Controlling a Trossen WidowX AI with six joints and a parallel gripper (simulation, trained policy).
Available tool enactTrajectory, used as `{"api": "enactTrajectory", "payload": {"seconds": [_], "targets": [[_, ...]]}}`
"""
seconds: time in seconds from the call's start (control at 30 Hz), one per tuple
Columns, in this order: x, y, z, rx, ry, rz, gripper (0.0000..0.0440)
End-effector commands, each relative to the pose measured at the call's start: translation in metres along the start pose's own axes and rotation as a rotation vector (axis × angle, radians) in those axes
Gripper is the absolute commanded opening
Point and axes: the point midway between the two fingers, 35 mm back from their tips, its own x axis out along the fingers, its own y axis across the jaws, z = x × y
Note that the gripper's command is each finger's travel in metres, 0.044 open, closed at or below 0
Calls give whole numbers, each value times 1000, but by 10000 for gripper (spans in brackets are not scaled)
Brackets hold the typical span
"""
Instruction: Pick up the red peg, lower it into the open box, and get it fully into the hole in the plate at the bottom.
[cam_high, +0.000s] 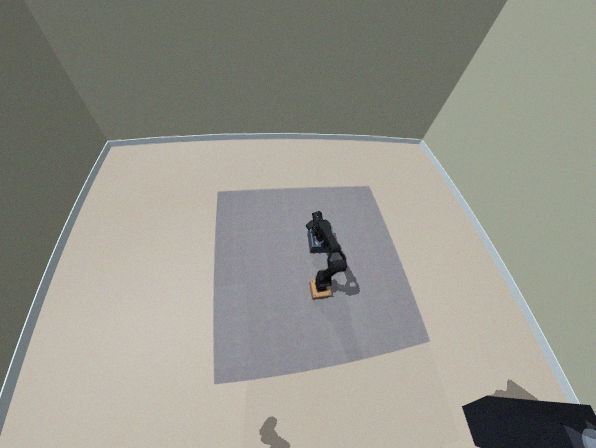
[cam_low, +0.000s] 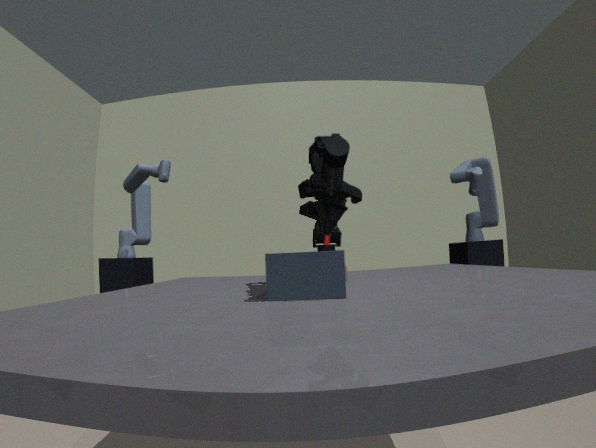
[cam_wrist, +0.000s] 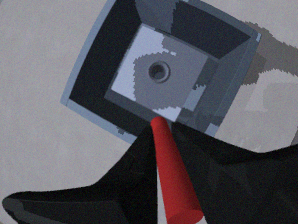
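My gripper (cam_wrist: 161, 130) (cam_low: 327, 234) is shut on the red peg (cam_wrist: 175, 175) (cam_low: 327, 240). In the wrist view the peg runs between the two black fingers, its far end just past their tips. In the exterior view its lower end shows above the top edge of the blue-grey open box (cam_low: 305, 277) (cam_wrist: 82, 116) (cam_high: 320, 250). The plate (cam_wrist: 180, 85) at the bottom of the box has a round hole (cam_wrist: 159, 72), which lies beyond the peg's far end in the wrist view. In the top view the arm hides the peg and part of the box.
The box stands on the grey table top (cam_high: 260, 300) (cam_low: 200, 340). The arm's orange base plate (cam_high: 321, 295) is in front of the box in the top view. Two grey arms (cam_low: 141, 215) (cam_low: 489, 195) stand on black blocks at the back in the exterior view.
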Motion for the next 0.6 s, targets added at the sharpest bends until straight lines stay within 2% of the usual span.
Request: {"api": "enactTrajectory", "payload": {"seconds": [0.0,0.57], "targets": [[8,0,11,18,-3,-4,0],[46,-6,40,82,36,-39,9]]}}
